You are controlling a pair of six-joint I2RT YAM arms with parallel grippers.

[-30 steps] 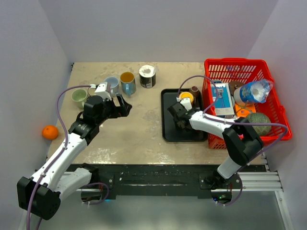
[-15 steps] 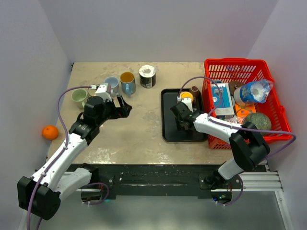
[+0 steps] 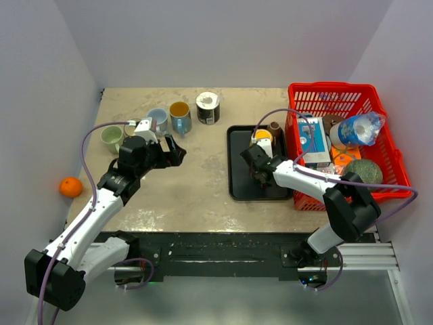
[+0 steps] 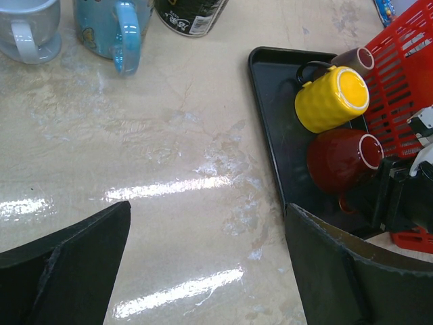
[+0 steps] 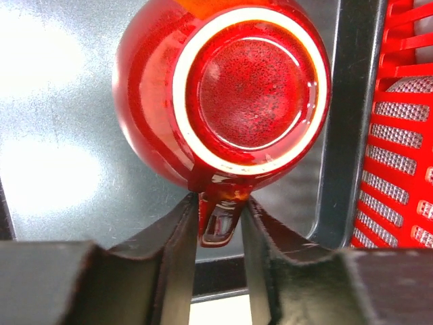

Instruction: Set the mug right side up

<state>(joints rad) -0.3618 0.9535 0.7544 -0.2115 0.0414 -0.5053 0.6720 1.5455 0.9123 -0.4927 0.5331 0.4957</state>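
Observation:
A red mug (image 5: 250,81) stands upside down on the black tray (image 5: 54,135), its white-ringed base facing up. Its handle points toward my right gripper (image 5: 220,203), whose fingers press the handle from both sides. From above, that gripper (image 3: 260,175) covers most of the mug. The left wrist view shows the red mug (image 4: 342,159) near the tray's (image 4: 270,88) front. My left gripper (image 3: 177,152) hovers open over bare tabletop left of the tray, nothing between its fingers (image 4: 81,257).
A yellow mug (image 3: 263,137) and a brown mug (image 3: 275,127) sit at the tray's back. A red basket (image 3: 338,91) of groceries borders the tray on the right. Several mugs (image 3: 180,115) stand at the back left. An orange (image 3: 70,186) lies beside the table.
My right gripper has edged to the right over the tray and closed from wide open onto the red mug's handle. The left arm has not moved.

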